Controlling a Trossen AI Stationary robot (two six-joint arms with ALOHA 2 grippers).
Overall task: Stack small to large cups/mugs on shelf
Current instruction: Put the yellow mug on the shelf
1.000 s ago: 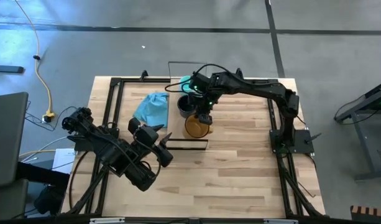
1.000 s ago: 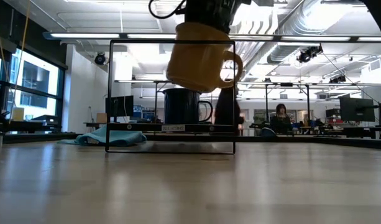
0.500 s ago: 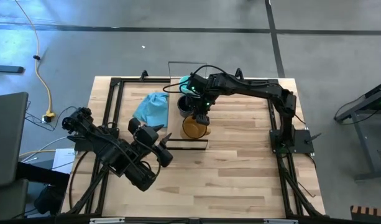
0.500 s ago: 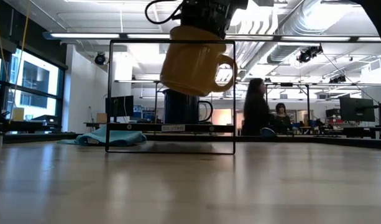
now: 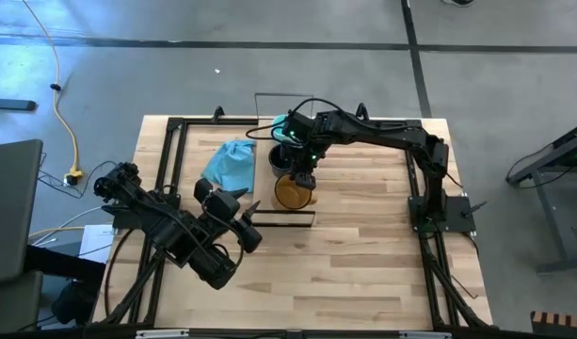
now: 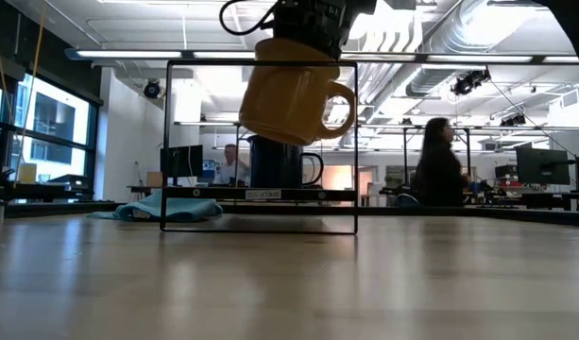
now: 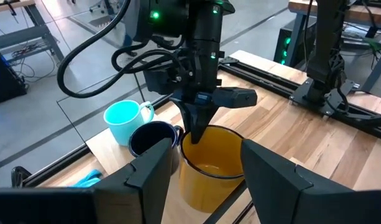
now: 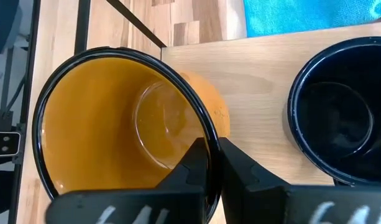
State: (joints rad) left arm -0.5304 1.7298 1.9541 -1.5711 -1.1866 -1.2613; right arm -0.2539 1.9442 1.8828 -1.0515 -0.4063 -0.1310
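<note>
Amber mug (image 5: 295, 191), black mug (image 5: 281, 160), teal mug (image 7: 123, 118), seemingly plain.

Two dark arms, one reaching, one parked.

The right arm stretches from its base at the table's right edge across toward the far middle, elbow bent, its wrist tilted down at a slant; the right gripper (image 5: 304, 179) has its two fingers (image 8: 202, 163) pinched together on the rim of the amber-orange mug (image 6: 287, 87), one finger inside the wall and one outside (the mug hangs tilted, clear of the tabletop). The left arm sits folded low near the table's near-left corner, its left gripper (image 5: 248, 215) aimed toward the middle with both fingers (image 7: 154, 167) partly open, holding nothing.
</note>
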